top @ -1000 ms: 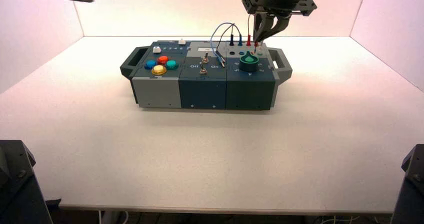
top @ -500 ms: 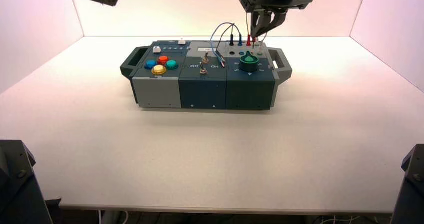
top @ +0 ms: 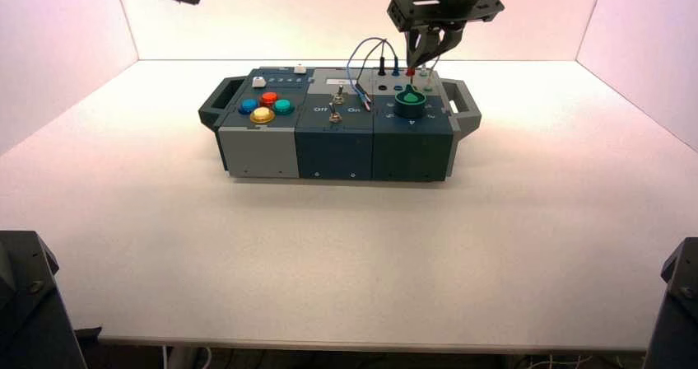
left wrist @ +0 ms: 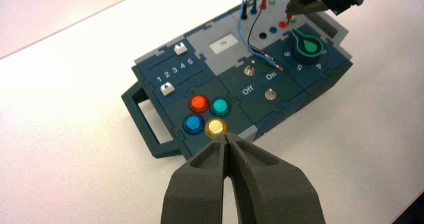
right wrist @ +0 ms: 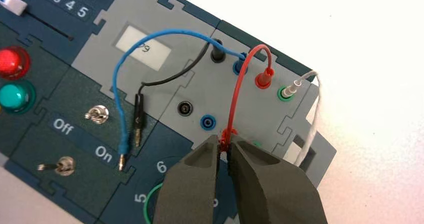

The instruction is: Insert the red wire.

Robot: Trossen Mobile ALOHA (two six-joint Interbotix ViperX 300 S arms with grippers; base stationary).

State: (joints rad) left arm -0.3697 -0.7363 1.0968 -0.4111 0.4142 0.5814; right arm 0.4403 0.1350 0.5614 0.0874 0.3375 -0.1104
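Right wrist view: right tool point(right wrist: 224, 145) clenched on the free plug of the red wire point(right wrist: 239, 86), fingers point(right wrist: 195, 179) pressed nearly together with only the small red plug between the tips. Poised just above the grey panel of the box point(right wrist: 150, 64), close beside the blue socket point(right wrist: 207, 121) and the black socket point(right wrist: 186, 107). Other red plug point(right wrist: 263, 78) seated farther out beyond the tips, wire arching up from the grip to it. White wire point(right wrist: 311, 114) just past that, blue wire point(right wrist: 120, 91) off to one side. Left tool point(left wrist: 226, 143) closed on nothing, raised well clear over the worktop point(top: 346, 245), above the coloured buttons point(left wrist: 206, 115).
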